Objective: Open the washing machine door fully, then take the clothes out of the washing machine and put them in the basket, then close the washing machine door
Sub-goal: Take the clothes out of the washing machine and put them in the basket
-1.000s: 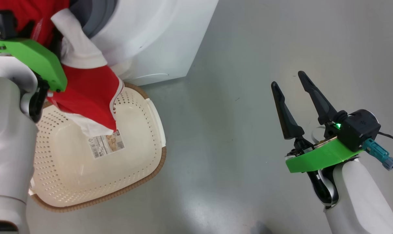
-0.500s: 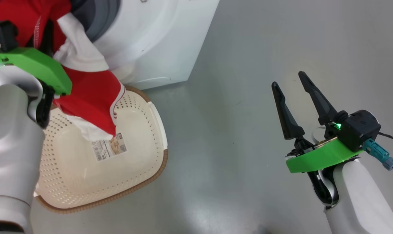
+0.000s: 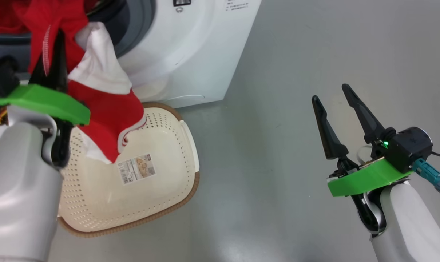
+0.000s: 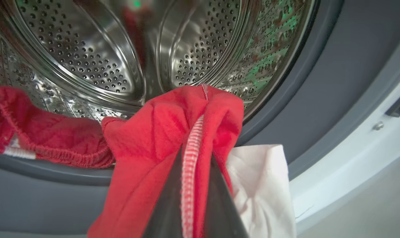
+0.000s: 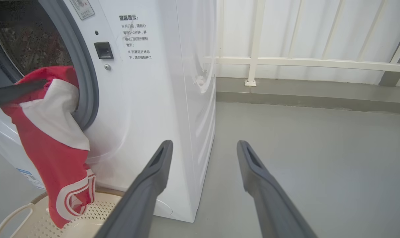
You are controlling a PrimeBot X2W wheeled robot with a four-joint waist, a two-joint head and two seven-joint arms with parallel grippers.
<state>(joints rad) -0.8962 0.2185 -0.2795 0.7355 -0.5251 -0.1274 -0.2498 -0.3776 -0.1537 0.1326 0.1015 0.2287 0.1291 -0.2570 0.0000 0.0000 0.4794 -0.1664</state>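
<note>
Left tool [image 4: 196, 158] clamped on clothes [image 3: 107, 109], upper left of frame, at washing machine mouth.
Recommend drawing them clear of the washing machine [image 3: 190, 47] mouth, releasing low; right tool [image 3: 330, 92] stands apart, lower right.

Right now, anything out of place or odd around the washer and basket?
Nothing spilled or damaged. One red-and-white garment hangs half out of the washing machine, draped over the gasket and pinched in the shut left gripper, its tail dangling over the basket. Another red piece lies low in the drum.
</note>
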